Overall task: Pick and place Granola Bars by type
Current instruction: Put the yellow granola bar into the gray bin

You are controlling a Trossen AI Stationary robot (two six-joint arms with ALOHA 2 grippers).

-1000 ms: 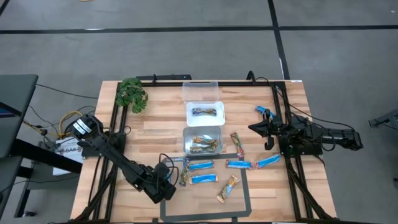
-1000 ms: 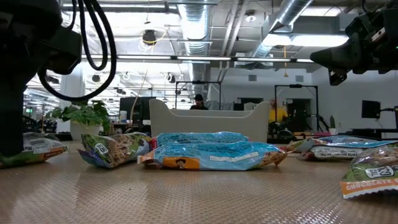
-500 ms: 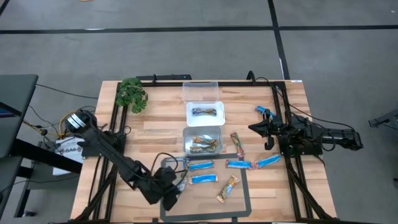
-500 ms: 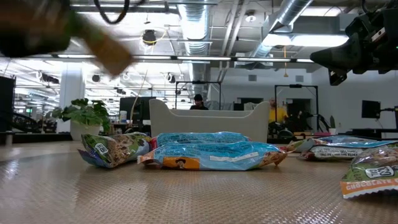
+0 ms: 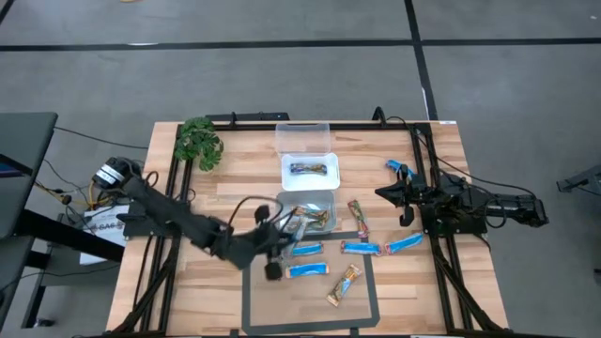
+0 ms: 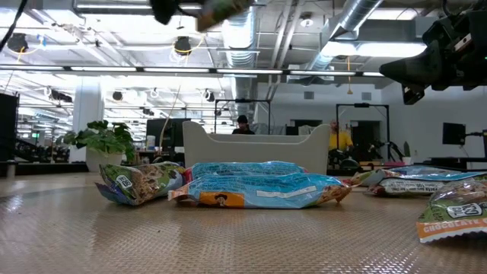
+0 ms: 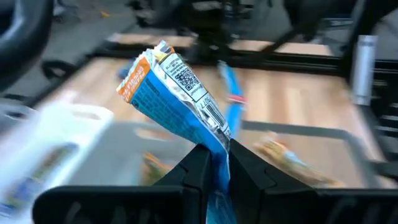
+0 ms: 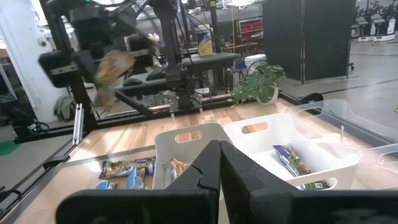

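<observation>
My left gripper (image 5: 278,228) is shut on a blue granola bar with an orange end (image 7: 174,87), raised above the table beside the near white bin (image 5: 329,199), which holds tan and multicoloured bars. It also shows blurred at the top of the low view (image 6: 202,9). The far bin (image 5: 331,161) holds a dark bar (image 5: 308,169). Blue bars (image 5: 302,250), (image 5: 308,270), (image 5: 360,248), (image 5: 404,244), a tan bar (image 5: 344,284) and a reddish bar (image 5: 357,216) lie flat on the table. My right gripper (image 5: 380,194) is shut and empty at the right side. My left gripper pinches one end of the blue bar's wrapper (image 7: 214,146) between its two fingers. The bar sticks out past the fingertips, tilted, its orange end (image 7: 134,81) away from the fingers. It is lifted clear of the table.
A clear plastic lid lies at the far side, behind the far bin. A green leafy plant (image 5: 198,143) sits at the far left corner. One blue bar (image 5: 399,169) lies by the right arm. A dark outlined rectangle (image 5: 376,282) marks the near middle of the table.
My left gripper has risen from the table's near-left part with the blue bar. It has swung up and toward the far right, to the near bin. The bar has been lifted clear of where it lay beside the blue bars. The right arm has kept still.
</observation>
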